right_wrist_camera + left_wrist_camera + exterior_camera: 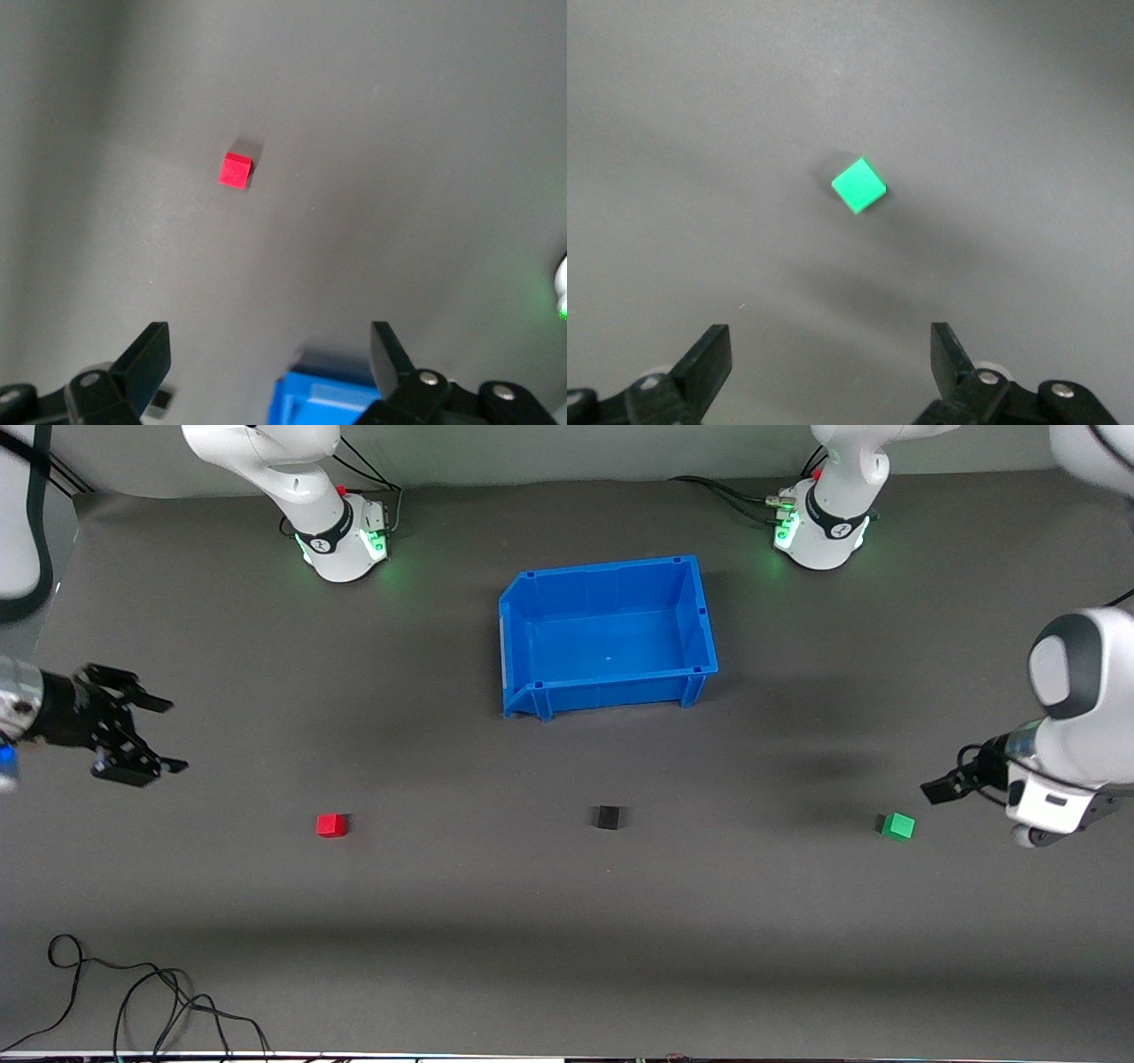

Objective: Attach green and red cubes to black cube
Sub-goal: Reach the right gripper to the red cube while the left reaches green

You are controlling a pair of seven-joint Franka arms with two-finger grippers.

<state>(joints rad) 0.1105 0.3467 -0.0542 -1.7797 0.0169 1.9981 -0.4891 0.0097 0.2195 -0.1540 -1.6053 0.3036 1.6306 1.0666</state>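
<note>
both grippers' jaws stand apart, empty: left gripper (941, 788) up beside the green cube (897, 826), right gripper (146, 731) near the red cube (331, 825). black cube (608, 817) sits between them, well apart; nothing attached yet.

Left wrist view — green cube (859, 185) sits alone on the plain dark grey table (700, 133), turned corner-on to the camera, a faint shadow beside it. Left gripper (832, 361) hangs above the table with its two black fingers (709, 361) spread wide — nothing between them. The cube lies clear of both fingertips, untouched.
</note>
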